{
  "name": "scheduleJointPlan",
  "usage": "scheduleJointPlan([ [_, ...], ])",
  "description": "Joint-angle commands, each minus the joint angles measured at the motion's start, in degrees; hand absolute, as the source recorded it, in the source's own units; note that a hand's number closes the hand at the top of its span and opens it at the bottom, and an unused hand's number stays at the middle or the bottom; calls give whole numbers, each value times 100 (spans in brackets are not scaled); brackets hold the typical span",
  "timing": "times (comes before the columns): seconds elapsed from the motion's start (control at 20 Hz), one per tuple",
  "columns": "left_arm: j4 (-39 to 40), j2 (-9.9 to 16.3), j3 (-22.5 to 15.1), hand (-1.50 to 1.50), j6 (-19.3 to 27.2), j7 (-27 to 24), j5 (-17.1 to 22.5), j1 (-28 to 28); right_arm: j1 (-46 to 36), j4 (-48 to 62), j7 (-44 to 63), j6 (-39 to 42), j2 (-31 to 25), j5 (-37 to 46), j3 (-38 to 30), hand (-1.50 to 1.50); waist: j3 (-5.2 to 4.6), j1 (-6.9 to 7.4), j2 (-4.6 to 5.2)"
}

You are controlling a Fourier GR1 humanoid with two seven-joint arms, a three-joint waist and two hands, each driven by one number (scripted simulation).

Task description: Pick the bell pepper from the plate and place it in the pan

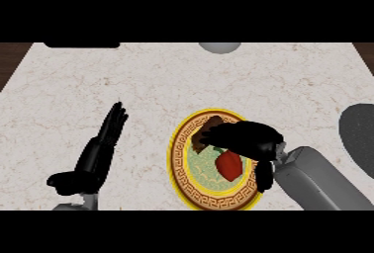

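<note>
Pale marbled stone forms the counter [146,84], with a dark pan [359,138] at the far right edge, well apart from the plate [184,168]. A grey rounded object [219,47] and a black shape [82,45] sit at the far edge. The left hand [102,148] rests open, fingers straight, left of the plate. The right hand [245,139] hovers over the plate with fingers stretched out past the bell pepper [228,164]; whether it touches cannot be told. The pepper is red, glossy and tapered, lying on the plate's green centre inside a gold patterned rim.
</note>
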Motion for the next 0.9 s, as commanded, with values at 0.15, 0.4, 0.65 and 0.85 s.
scheduleJointPlan([
  [0.15,75,-230,115,0,80,470,-158,-541,68,644,-492,-162,429,471,-271,-150,2,-3,7],
  [0.4,-91,-106,189,0,-164,188,-177,-48,-88,1326,-656,-494,880,1055,-262,-150,2,28,7],
  [0.65,172,-156,272,0,-322,-109,-67,50,-211,1805,-401,-500,1221,1380,-188,-150,1,50,13],
  [0.85,91,-229,273,0,-141,233,-186,-305,-43,1616,-1090,-629,824,1790,469,150,2,45,13],
])
